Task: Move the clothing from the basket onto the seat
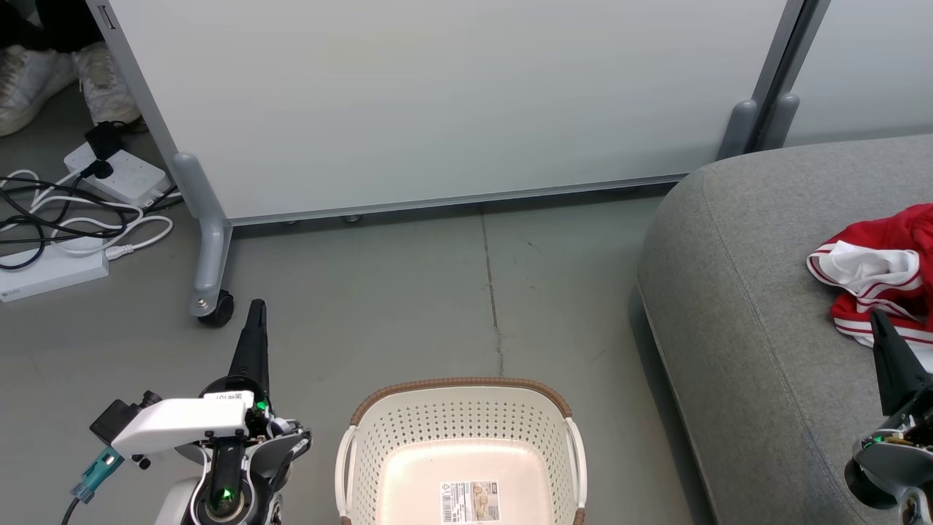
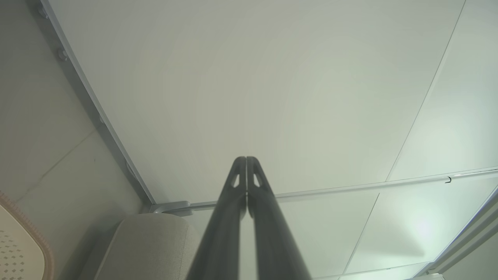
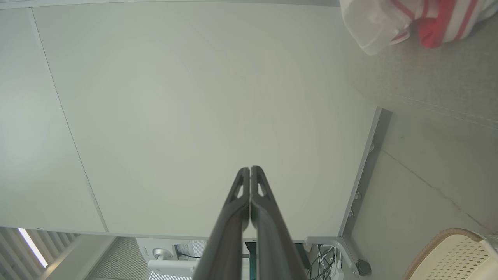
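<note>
one clothing [image 1: 885,255] heap on seat [image 1: 743,328]; basket [image 1: 466,423] nearby

The basket [image 1: 459,419] is smooth perforated plastic with a woven-look rim. The seat [image 1: 729,306] is matt, coarse grey cloth, the clothing [image 1: 885,240] soft fabric. My left hand [image 2: 246,158] looks matt and dark.

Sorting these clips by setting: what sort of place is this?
Likely an office or lab staged as a living room: wheeled partition panels, power strips and cables on bare floor, a grey sofa.
</note>
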Robot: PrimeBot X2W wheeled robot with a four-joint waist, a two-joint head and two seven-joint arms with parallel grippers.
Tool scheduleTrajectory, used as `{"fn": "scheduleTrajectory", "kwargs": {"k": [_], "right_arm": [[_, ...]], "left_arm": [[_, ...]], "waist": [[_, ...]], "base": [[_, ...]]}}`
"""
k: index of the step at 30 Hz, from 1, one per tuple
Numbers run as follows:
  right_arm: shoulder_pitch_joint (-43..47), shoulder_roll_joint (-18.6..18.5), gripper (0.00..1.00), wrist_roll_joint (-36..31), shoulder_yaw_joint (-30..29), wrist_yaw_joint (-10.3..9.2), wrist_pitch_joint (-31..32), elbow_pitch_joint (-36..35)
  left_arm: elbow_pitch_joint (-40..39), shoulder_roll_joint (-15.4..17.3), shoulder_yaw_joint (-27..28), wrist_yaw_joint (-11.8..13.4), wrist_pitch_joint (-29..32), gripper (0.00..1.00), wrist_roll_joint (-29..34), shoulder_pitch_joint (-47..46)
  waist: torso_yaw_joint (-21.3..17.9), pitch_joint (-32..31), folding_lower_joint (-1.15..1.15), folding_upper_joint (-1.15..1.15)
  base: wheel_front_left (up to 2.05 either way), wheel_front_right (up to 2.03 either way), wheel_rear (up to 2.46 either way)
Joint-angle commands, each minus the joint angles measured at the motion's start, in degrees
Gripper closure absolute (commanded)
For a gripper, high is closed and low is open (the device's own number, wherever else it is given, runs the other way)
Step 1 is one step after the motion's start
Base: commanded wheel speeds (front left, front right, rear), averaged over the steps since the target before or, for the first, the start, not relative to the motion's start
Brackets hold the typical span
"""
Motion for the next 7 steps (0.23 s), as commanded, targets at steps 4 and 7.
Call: {"fn": "scheduleTrajectory", "kwargs": {"k": [4,7], "right_arm": [[-0.3,-0.4,1.0,0.3,-0.2,0.14,0.2,0.1],[-0.3,-0.4,1.0,0.3,-0.2,0.14,0.1,0.1]], "left_arm": [[0.1,0.2,0.2,-0.3,0.1,1.0,-0.2,-0.8],[0.1,0.2,0.2,-0.3,0.1,1.0,-0.2,-0.8]], "waist": [[0.0,0.0,0.0,0.0],[0.0,0.0,0.0,0.0]], "base": [[0.0,0.0,0.0],[0.0,0.0,0.0]]}}
